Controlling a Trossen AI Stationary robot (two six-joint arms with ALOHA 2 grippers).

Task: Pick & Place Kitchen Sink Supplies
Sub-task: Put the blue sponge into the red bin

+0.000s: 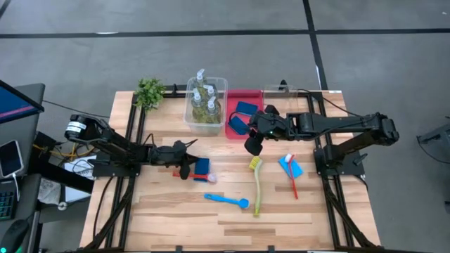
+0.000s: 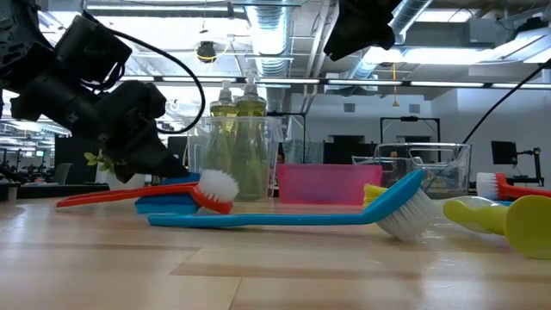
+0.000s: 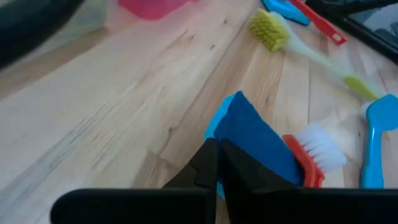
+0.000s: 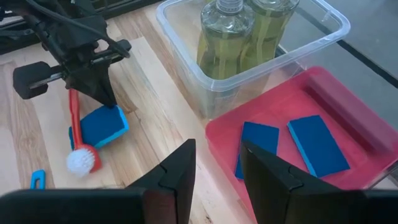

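Observation:
A flat blue sponge (image 1: pixel 202 166) lies left of the table's middle, with a red brush (image 1: pixel 209 178) lying across its near part. My left gripper (image 1: pixel 185 167) is low at the sponge's left edge, fingers shut (image 3: pixel 216 163). My right gripper (image 1: pixel 251 145) hangs open above the table in front of the red tray (image 1: pixel 254 93), with nothing between its fingers (image 4: pixel 217 152). Two blue sponges (image 4: pixel 311 143) lie in the tray. Pump bottles (image 1: pixel 204 102) stand in a clear tub. My left gripper is shut on the blue sponge's edge (image 3: pixel 217 121) that faces the table's left side. The fingers come slanting down from the left. They cover the exact place of contact. The rest of the sponge (image 4: pixel 102 124) still lies on the table.
A blue brush (image 1: pixel 226 200) and a yellow-green brush (image 1: pixel 256 186) lie near the middle. Another red brush (image 1: pixel 292 179) lies over a blue sponge (image 1: pixel 288 166) at the right. A small plant (image 1: pixel 149 91) and a second clear tub (image 1: pixel 281 90) stand at the far edge.

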